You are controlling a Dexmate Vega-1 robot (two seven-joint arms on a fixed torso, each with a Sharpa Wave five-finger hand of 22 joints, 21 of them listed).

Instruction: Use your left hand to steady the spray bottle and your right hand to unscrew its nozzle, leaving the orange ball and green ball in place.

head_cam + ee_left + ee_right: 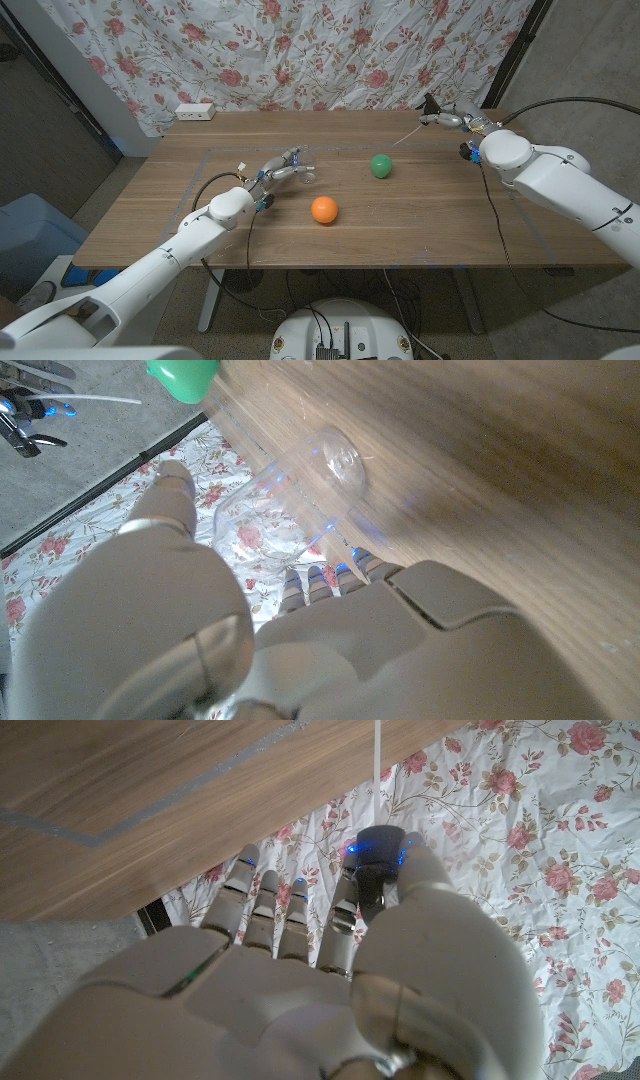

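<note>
A clear spray bottle (306,171) stands on the wooden table (430,220), left of centre, and my left hand (279,169) is open at its left side. In the left wrist view the fingers (170,490) are open beside the transparent bottle (300,490). My right hand (452,120) is raised over the table's far right and holds the black nozzle (380,875). The nozzle's thin white tube (405,135) points down and left, apart from the bottle. The green ball (380,165) lies right of the bottle, and the orange ball (323,209) lies nearer the front.
A white power strip (195,111) lies at the table's far left corner. A floral curtain (300,50) hangs behind the table. A blue bin (30,225) stands on the floor to the left.
</note>
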